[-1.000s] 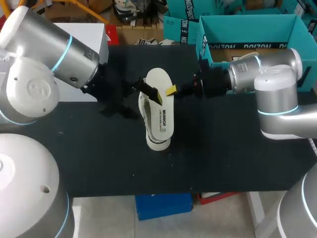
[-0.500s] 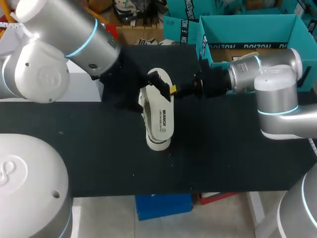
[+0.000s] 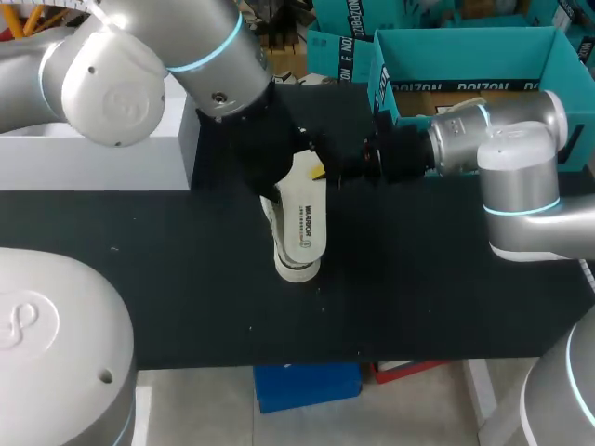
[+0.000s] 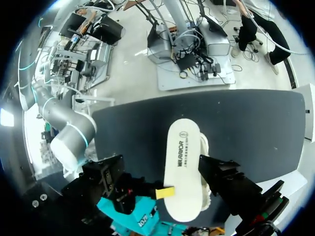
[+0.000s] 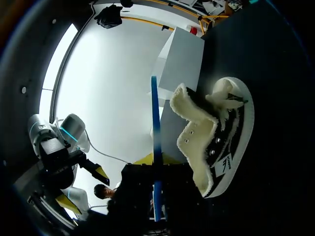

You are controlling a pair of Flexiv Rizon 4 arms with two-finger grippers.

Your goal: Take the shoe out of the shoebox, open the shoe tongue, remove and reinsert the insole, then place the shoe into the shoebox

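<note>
The white insole (image 3: 302, 218) lies lengthwise over the pale fleece-lined shoe (image 3: 290, 265) on the black table. My right gripper (image 3: 321, 172) comes in from the right and is shut on the insole's edge near its far end. In the right wrist view the insole (image 5: 156, 147) shows edge-on between the fingers, with the shoe (image 5: 216, 142) upright beyond. My left arm reaches over the insole's far end. In the left wrist view the left gripper (image 4: 158, 161) stands open, straddling the insole (image 4: 183, 167) without touching it.
The open teal shoebox (image 3: 400, 46) stands at the back right, behind my right arm. A white box (image 3: 102, 153) sits at the left edge of the table.
My left arm has swung in from the left and now covers the insole's far end. The right arm, the insole and the shoe have kept still.
</note>
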